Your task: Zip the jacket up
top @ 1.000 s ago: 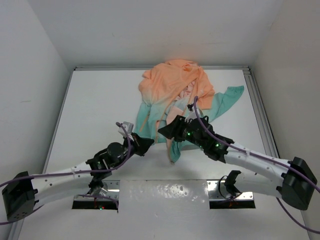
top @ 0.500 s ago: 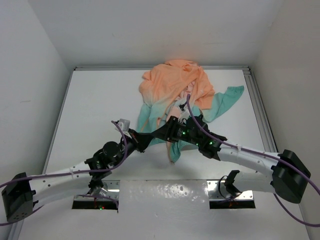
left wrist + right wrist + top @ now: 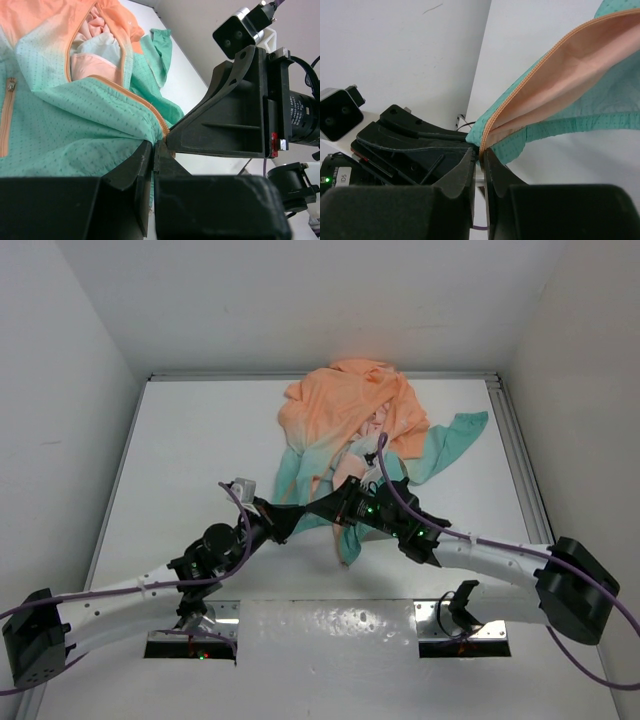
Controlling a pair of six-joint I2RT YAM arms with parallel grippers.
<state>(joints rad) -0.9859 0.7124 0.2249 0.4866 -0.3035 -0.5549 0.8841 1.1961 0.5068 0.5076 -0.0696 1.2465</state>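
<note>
Since a second ago, left claw (image 3: 295, 520) and right claw (image 3: 319, 508) have converged on the jacket (image 3: 350, 415), heaped at the back of the counter (image 3: 190, 440). Only in the wrist views do we see both claws pinched narrow onto its teal hem, at the end of the orange zipper (image 3: 125, 93).

We've got teal jacket fabric and the white table (image 3: 190, 460) under the right claw (image 3: 321, 509) — white walls (image 3: 300, 300) far beyond it, two metal plates (image 3: 495, 633) behind.

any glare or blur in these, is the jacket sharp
Top view: even light, glare only on the shiny near strip. Left wrist: jacket sharp, dotted weave shows, fingers near black. Right wrist: zipper edge crisp, fingers dark too.
</note>
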